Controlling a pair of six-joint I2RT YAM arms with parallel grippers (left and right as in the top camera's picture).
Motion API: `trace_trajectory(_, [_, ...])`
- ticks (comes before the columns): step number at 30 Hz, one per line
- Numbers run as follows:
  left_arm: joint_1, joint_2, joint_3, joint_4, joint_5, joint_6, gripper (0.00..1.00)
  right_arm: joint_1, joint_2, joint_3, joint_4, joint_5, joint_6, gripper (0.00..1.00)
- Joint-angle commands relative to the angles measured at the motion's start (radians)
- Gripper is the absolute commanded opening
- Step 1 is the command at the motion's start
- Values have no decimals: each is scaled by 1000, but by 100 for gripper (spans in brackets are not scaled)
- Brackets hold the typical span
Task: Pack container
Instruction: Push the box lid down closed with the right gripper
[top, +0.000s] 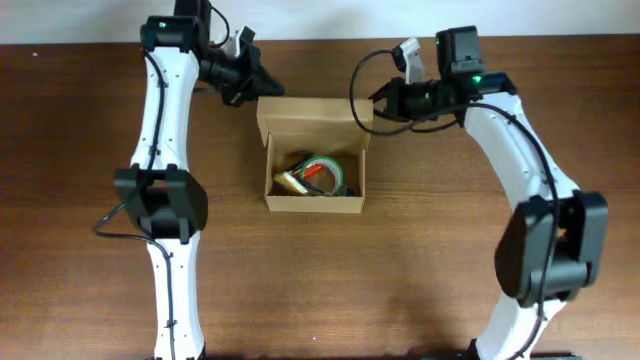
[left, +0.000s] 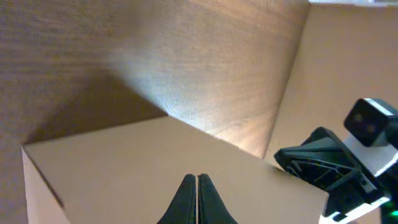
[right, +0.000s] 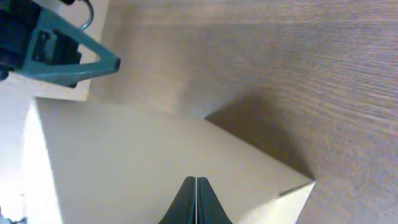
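The tan cardboard container (top: 315, 205) stands in the middle of the table with its hinged flap lid (top: 312, 115) raised at the back. Inside lie a green tape roll (top: 328, 172), a yellowish item (top: 291, 182) and something red. My left gripper (top: 268, 88) is shut at the lid's back left corner. My right gripper (top: 378, 103) is shut at the lid's back right corner. In the left wrist view the shut fingers (left: 197, 180) lie over the flap (left: 124, 168). In the right wrist view the shut fingers (right: 196, 182) lie over the flap (right: 124, 162).
The brown wooden table (top: 420, 270) surrounds the box. A white wall strip runs along the back edge (top: 320, 20). Each wrist view shows the other gripper beyond the flap: the right one (left: 323, 168), the left one (right: 68, 56).
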Motion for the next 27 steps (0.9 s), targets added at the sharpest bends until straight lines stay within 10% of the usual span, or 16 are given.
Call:
trace_trajectory(1, [-12,-56,-5,-50,18,95,2,14,-74,22,-36,-10,-79,3])
trace_trajectory(11, [-52,-82,-5,-193,1,216,2,136,-164,22,-223,215,-124,3])
trace_trajectory(27, [-52,-203,-5,-193,-465,155,2,428,-137,24,-271,607,-119,4])
